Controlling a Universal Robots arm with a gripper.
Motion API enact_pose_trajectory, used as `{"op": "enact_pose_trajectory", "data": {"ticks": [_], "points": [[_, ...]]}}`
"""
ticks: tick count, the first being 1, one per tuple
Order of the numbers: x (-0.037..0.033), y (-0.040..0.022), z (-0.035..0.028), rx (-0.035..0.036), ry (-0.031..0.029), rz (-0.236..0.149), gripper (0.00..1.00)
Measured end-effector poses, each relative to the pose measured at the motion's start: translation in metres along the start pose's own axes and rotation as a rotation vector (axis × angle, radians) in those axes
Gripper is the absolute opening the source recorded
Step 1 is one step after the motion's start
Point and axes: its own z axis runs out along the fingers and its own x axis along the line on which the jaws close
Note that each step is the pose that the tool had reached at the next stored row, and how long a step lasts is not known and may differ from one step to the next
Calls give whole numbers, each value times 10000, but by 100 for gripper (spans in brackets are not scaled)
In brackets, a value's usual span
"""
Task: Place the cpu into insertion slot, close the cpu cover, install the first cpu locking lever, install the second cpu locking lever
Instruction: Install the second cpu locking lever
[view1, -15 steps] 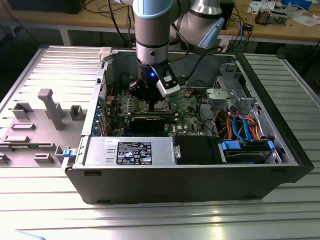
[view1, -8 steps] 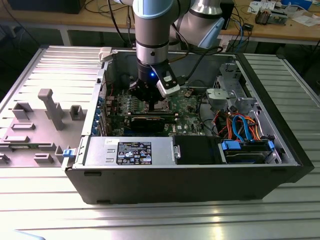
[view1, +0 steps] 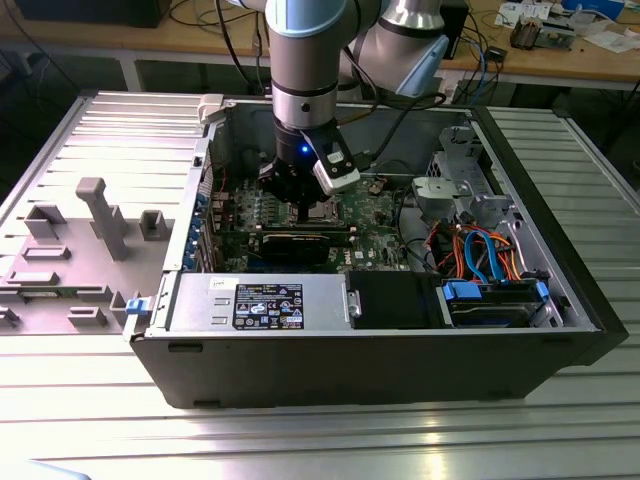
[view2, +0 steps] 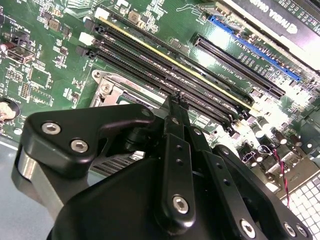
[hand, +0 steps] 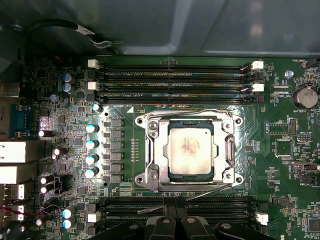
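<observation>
The cpu (hand: 190, 150) sits flat in the insertion slot (hand: 226, 172), its silvery-grey top showing a dull smudge at the middle. The cpu cover (hand: 151, 150) lies closed over it, its metal frame ringing the chip on all four sides, and one thin wire lever runs along the frame's edge while the other slants out over the memory slots, not yet latched; whether the first is hooked under its catch is hard to judge from this angle.

Long black memory slots (hand: 175, 80) lie on two opposite sides of the socket on the green motherboard (hand: 280, 150), and a column of blue-topped capacitors (hand: 91, 150) stands beside it. Small white print marks the board near the socket, too fine to make out.

The gripper (view2: 175, 102) hovers just above the board at the socket's edge, its black fingers (view2: 176, 150) drawn together to a narrow tip with nothing between them. In the second wrist view its linkage hides most of the socket, leaving one metal corner (view2: 106, 87) and the memory slots beyond.

In the exterior view the arm (view1: 305, 60) reaches down into the open computer case (view1: 350, 370), the gripper over the motherboard's centre. A power supply box (view1: 260, 303) with a dark printed label lies along the near wall, orange and blue cables (view1: 480, 250) bunch towards the exterior view's right, and a grey plastic fixture (view1: 100, 215) stands outside the case on the ridged metal table (view1: 300, 440).
</observation>
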Motion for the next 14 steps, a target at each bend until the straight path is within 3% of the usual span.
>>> {"op": "enact_pose_trajectory", "data": {"ticks": [4,6,9,14], "points": [[2,-1,1,-38,1,0,11],[1,0,2,-151,0,4,11],[2,-6,3,-253,14,9,11],[4,-62,4,-274,50,-67,11]]}}
